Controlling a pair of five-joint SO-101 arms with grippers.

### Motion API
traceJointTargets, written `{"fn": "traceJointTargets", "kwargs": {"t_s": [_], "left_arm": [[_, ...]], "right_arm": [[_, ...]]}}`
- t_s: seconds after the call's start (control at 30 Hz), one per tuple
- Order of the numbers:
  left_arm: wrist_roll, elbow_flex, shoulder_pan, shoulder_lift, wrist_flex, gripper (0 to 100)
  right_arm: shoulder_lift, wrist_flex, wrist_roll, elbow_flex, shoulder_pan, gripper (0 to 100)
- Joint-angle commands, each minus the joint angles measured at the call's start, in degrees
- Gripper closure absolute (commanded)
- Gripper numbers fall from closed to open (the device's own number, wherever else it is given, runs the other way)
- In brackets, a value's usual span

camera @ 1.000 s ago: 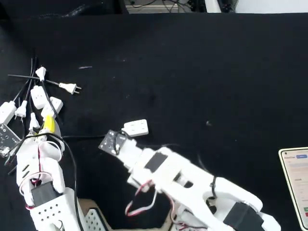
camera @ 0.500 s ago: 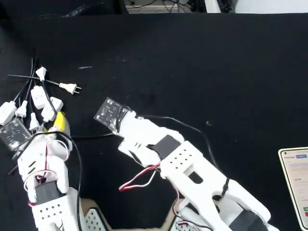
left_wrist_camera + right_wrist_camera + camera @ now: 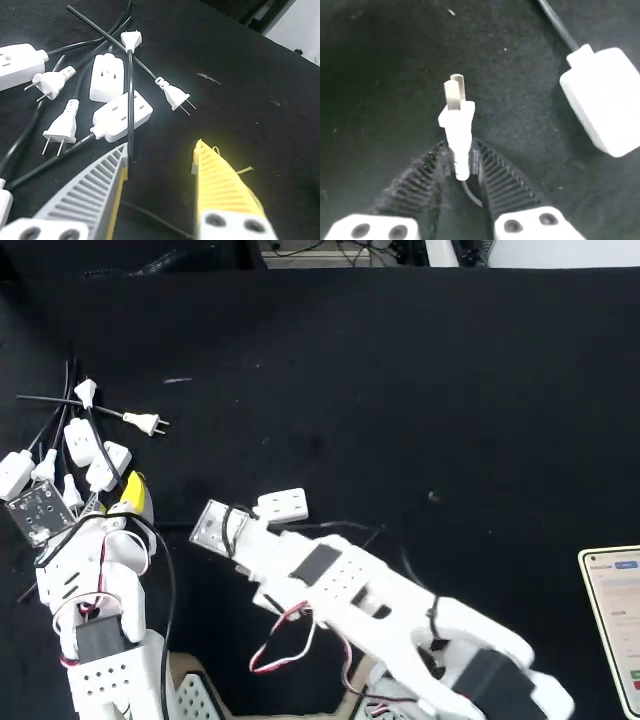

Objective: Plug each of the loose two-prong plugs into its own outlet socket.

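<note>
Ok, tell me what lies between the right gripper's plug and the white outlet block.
Just bare black cloth; the right wrist view shows the plug, held by the right gripper, apart from the outlet block.

Setting: a robotics lab bench or hobby workshop, not a home. Evidence — the table (image 3: 420, 390) is draped wholly in black cloth. The left arm (image 3: 95, 630) and right arm (image 3: 380, 610) are white plastic with bare servo housings and loose red and white wiring (image 3: 290, 625). They are mounted at the near edge. Cables (image 3: 340, 250) tangle past the far edge, and a lit screen (image 3: 612, 620) lies at the table's right edge. Plugs and sockets (image 3: 80, 440) lie heaped on the cloth.
</note>
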Motion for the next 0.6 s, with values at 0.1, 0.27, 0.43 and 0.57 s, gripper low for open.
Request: {"fn": "traceJointTargets", "kwargs": {"t_s": [0.1, 0.27, 0.43, 0.57], "left_arm": [[-0.5, -3.7, 0.0, -0.6, -0.5, 78], [-0.6, -3.7, 0.0, -0.6, -0.5, 78], [-0.6, -3.7, 0.0, -0.6, -0.5, 78], [-0.6, -3.6, 0.0, -0.6, -0.5, 78]], "right_arm": [[8.0, 0.4, -4.2, -8.7, -1.1, 88.4], [11.4, 0.6, -4.2, -11.4, -1.1, 88.2], [11.4, 0.3, -4.1, -11.4, -1.1, 93.6], [10.4, 0.2, -4.0, -11.2, -0.8, 99.0]]}}
